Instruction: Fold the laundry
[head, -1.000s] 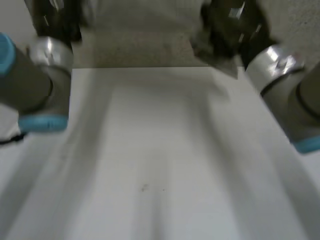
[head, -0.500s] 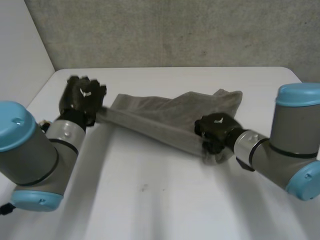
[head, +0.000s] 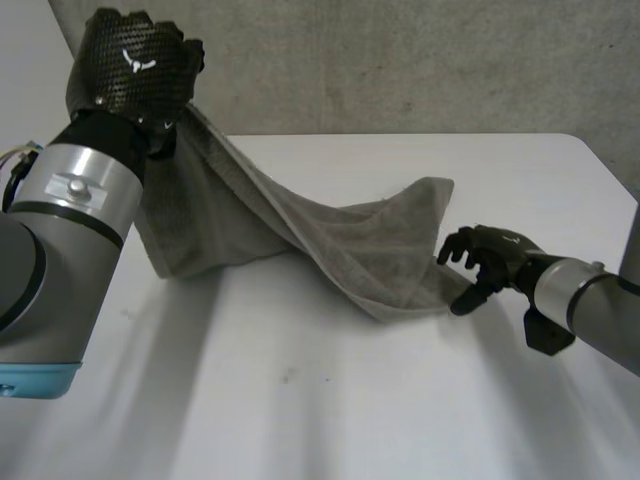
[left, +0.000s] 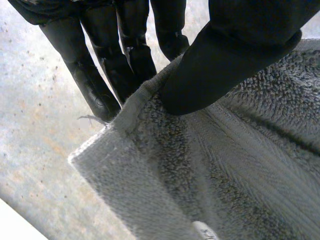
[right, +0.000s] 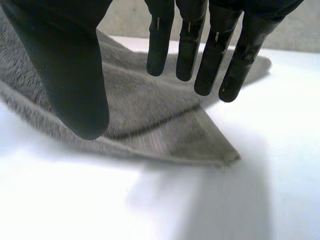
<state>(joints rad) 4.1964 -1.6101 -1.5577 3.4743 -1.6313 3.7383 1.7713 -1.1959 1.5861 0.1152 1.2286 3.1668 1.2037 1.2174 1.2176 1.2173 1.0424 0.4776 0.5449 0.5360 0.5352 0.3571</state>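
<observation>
A grey towel (head: 330, 240) slopes from my raised left hand (head: 130, 65) down to the white table (head: 330, 400). The left hand is shut on one towel corner at the far left; in the left wrist view its thumb (left: 235, 55) pinches the towel's hem (left: 145, 95) against the fingers. The towel's lower corner (head: 425, 300) lies flat on the table. My right hand (head: 500, 258) hovers just right of that corner, open and holding nothing. In the right wrist view its thumb (right: 65, 60) and fingers (right: 200, 50) stand apart above the towel (right: 150, 125).
A grey wall (head: 400, 60) runs behind the table's far edge. Bare white tabletop spreads in front of the towel, and the table's right edge (head: 600, 160) lies beyond the right arm.
The left hand has come down a little, still holding its towel corner high. The right hand has let go of its end, which now lies on the table, and has come down low beside it.
</observation>
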